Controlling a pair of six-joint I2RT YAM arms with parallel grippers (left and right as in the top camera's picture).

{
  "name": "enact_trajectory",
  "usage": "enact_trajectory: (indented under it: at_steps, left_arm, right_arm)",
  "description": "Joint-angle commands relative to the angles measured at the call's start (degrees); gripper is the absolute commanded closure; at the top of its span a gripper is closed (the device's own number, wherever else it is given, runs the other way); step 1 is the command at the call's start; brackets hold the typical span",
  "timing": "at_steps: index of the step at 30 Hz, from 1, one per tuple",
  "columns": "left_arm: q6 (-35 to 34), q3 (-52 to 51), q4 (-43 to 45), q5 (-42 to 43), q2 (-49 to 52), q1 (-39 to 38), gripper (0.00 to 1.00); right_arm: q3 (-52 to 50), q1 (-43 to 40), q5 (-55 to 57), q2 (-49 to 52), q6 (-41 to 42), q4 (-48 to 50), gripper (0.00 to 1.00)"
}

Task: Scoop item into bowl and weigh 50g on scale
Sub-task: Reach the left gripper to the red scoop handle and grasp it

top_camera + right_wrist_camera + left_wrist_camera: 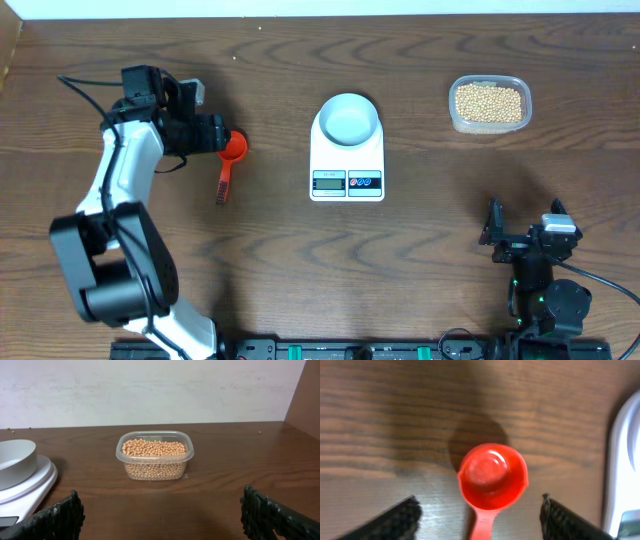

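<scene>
The pale blue-white bowl (348,118) sits on the white scale (347,181) at the table's middle; both show at the left of the right wrist view (15,462). The tan beans (488,102) fill a clear plastic tub (154,456) at the back right. A red scoop (229,160) lies flat on the table left of the scale. My left gripper (479,515) is open, hovering over the scoop's cup (492,476), its handle between the fingers, not touching. My right gripper (161,515) is open and empty near the front right, facing the tub.
The scale's edge (625,460) shows at the right of the left wrist view. A white wall (150,390) stands behind the table's far edge. Bare wood lies between the scale and the tub.
</scene>
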Motion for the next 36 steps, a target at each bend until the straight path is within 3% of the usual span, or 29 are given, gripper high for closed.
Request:
enact_trajectory:
  at_steps: [1, 19, 26, 30, 35, 36]
  left_arm:
    - [0.72, 1.01, 1.14, 0.11, 3.63, -0.07, 0.32]
    - [0.31, 1.01, 5.2, -2.47, 11.47, -2.29, 0.49]
    - [-1.14, 1.01, 6.75, -2.45, 11.63, -3.13, 0.68]
    - [-2.38, 1.01, 6.78, -2.47, 11.63, -3.13, 0.91]
    - [-9.49, 1.03, 7.63, -2.45, 11.47, -3.13, 0.93]
    - [-13.94, 1.03, 8.11, -2.45, 11.17, -3.13, 0.93]
  right_arm:
    - [-0.09, -0.09, 0.48, -0.31, -0.63, -0.26, 0.01]
    - [-0.09, -0.09, 0.46, -0.31, -0.63, -0.24, 0.01]
    - [-0.09, -0.09, 0.46, -0.31, -0.63, -0.24, 0.01]
    - [-0.09, -0.09, 0.46, -0.31, -0.63, -0.24, 0.01]
    - [-0.09, -0.09, 0.48, -0.31, -0.63, -0.24, 0.01]
    - [-0.09, -0.09, 0.48, -0.31, -0.63, -0.24, 0.01]
